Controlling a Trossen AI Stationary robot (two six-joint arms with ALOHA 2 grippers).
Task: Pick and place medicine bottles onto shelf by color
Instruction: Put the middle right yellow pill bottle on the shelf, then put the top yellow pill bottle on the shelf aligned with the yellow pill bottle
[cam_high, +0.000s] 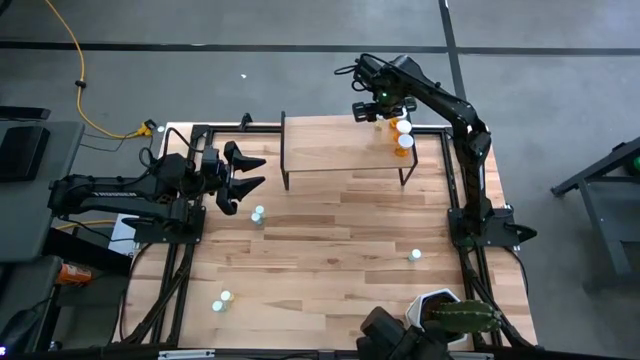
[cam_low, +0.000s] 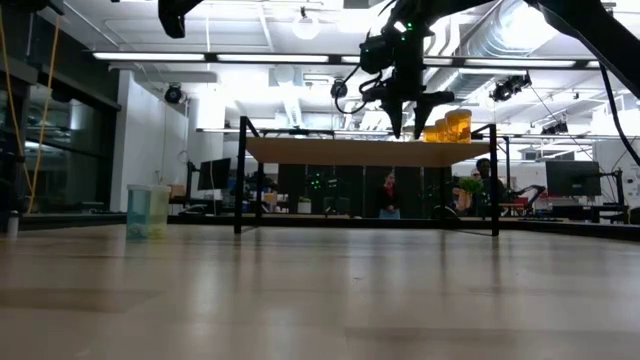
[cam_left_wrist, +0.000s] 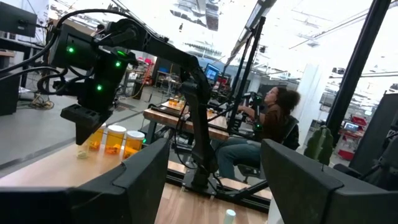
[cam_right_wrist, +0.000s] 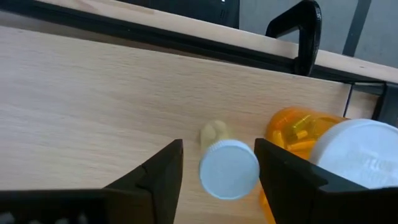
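Three orange medicine bottles with white caps stand in a short row at the right end of the shelf, a light-wood board on thin black legs at the far edge of the desk. The right gripper hangs over that end of the shelf, just beside the row. In the right wrist view its jaws stand apart with a white-capped bottle upright between them; whether they touch it I cannot tell. A larger orange bottle sits next to it, and faint raised lettering on its cap is too blurred to read.

The left gripper waits above the desk's left side, jaws wide open and holding nothing. A few pale bottles remain on the desk: one pair near the left gripper, another pair toward the near left, and a single one at the right. No brand or label can be read on any of them. A person sits in the room beyond.
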